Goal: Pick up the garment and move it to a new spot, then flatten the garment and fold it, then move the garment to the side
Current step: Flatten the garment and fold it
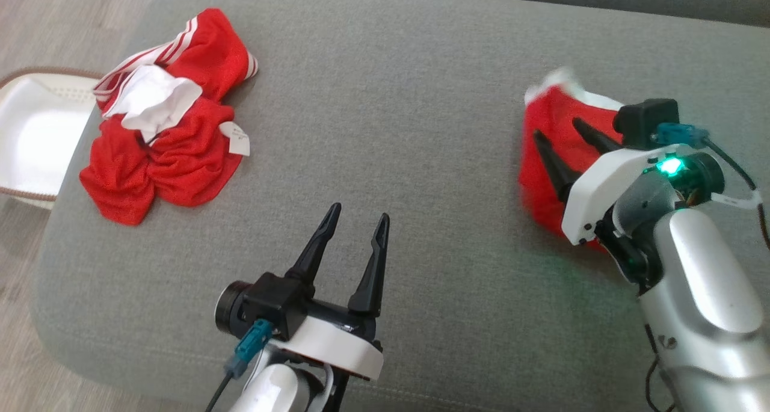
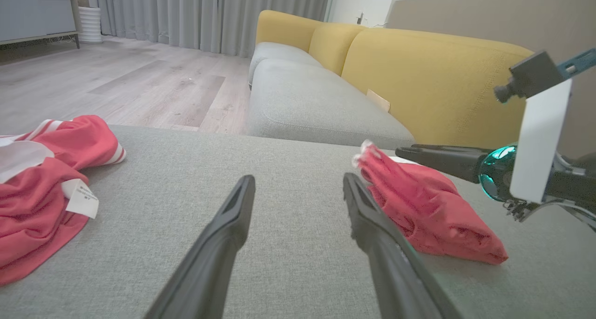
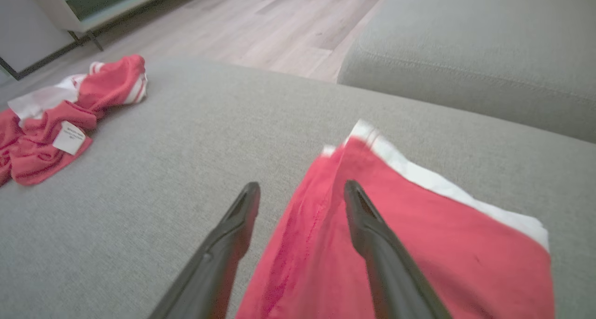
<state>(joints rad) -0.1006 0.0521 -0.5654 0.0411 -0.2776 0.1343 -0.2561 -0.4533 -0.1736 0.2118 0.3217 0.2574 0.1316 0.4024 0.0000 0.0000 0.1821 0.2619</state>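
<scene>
the right gripper (image 3: 301, 185) is spread open, one finger over the folded red garment with a white edge (image 3: 442, 249), the other over bare cushion beside it. the left gripper (image 1: 360, 212) hovers open and empty. the grey woven fabric cushion (image 1: 409, 87) also bears a crumpled red garment with white stripes (image 1: 174, 159) at far left. beyond lie pale wood flooring (image 2: 139, 77), mustard-yellow sofa backs (image 2: 419, 67) and grey curtains (image 2: 209, 11).

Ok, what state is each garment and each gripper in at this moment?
folded garment: folded flat, lying on the grey cushion.
crumpled garment: bunched up, not folded, tag showing.
left gripper: open, holding nothing.
right gripper: open, over the folded garment's edge, not clamped on it.
</scene>
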